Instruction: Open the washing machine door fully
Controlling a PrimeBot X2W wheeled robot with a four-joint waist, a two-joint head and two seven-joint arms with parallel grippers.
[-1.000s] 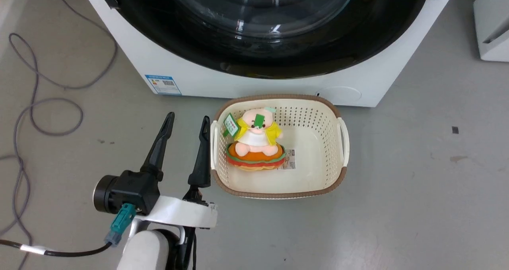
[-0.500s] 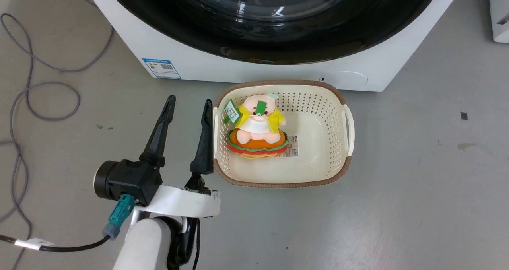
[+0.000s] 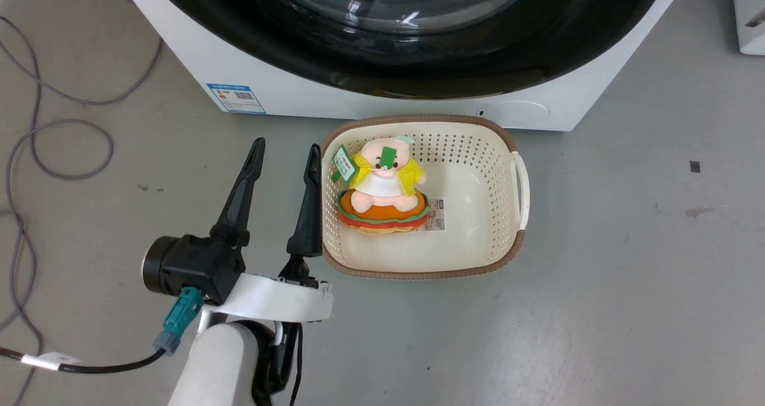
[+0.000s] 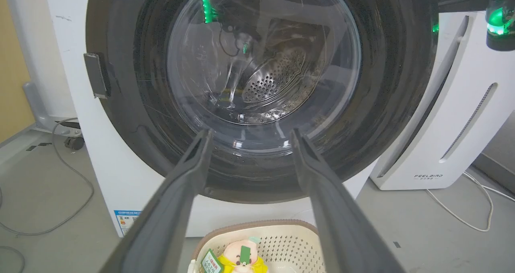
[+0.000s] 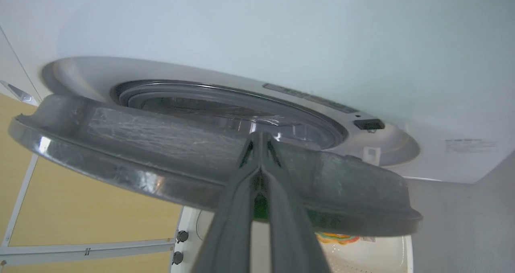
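At the free edge of the washing machine door (image 5: 141, 144), the right pincer (image 5: 261, 134) has its 2 fingers drawn together, tips lying against the door's grey rim. Whether anything is nipped between them I cannot tell. The door stands ajar on the front of the white washing machine (image 3: 215, 65), and a slice of the drum mouth shows behind it in the right wrist view. The left pincer (image 3: 285, 144) hangs low over the floor beside a cream laundry basket (image 3: 523, 185), fingers spread wide, holding nothing and aimed at the door's glass.

The step in hand looks like the swing-out. To do it well, I judge the right pincer should work at the rim far from the hinge (image 4: 96, 74). It should follow an arc about that hinge rather than pull straight back, so the tips do not slide off the glossy ring. The basket with its plush toy (image 3: 382, 191) sits on the floor just before the machine and looks lower than the ring, so it probably clears the sweep.

Being round, the door has no long axis. It turns about the upright line through the hinge on the robot's left. Its glass face points out toward the robot, seemingly turned a little to that side
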